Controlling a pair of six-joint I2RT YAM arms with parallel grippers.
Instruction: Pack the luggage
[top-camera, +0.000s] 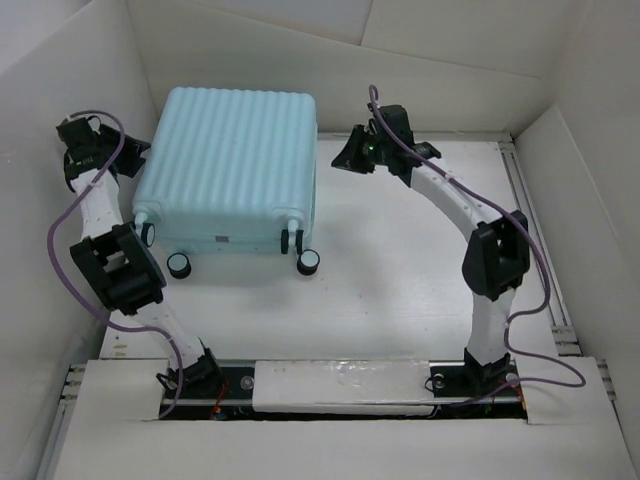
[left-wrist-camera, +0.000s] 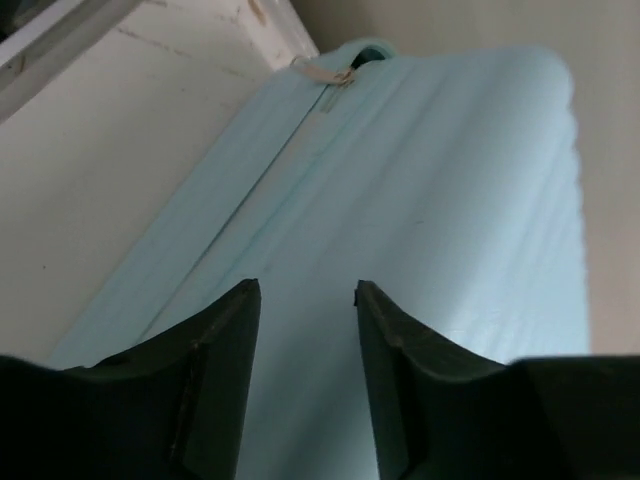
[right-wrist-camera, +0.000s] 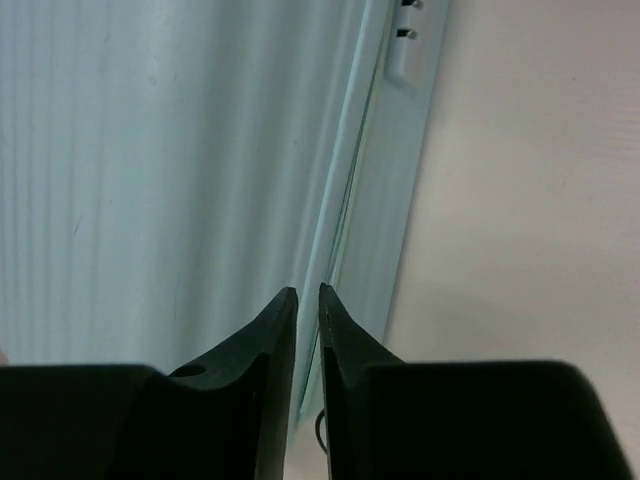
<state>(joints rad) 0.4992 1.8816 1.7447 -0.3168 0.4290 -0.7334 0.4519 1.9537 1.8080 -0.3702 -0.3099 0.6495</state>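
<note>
The luggage (top-camera: 230, 165) is a pale aqua ribbed hard-shell suitcase. It lies flat and closed at the back left of the table, with its wheels (top-camera: 308, 262) toward the near side. My left gripper (top-camera: 138, 158) is at its left edge. In the left wrist view the left gripper (left-wrist-camera: 307, 290) is open over the shell (left-wrist-camera: 420, 180), with nothing between the fingers. A zipper pull (left-wrist-camera: 330, 75) shows at the far corner. My right gripper (top-camera: 345, 155) is at the suitcase's right edge. In the right wrist view the right gripper (right-wrist-camera: 309, 290) shows only a thin slit, lined up with the seam (right-wrist-camera: 345, 200).
White walls box in the table on the left, back and right. A metal rail (top-camera: 535, 240) runs along the right side. A second caster (top-camera: 180, 265) sticks out near the left arm's elbow (top-camera: 115, 265). The white tabletop (top-camera: 400, 290) lies in front of the suitcase.
</note>
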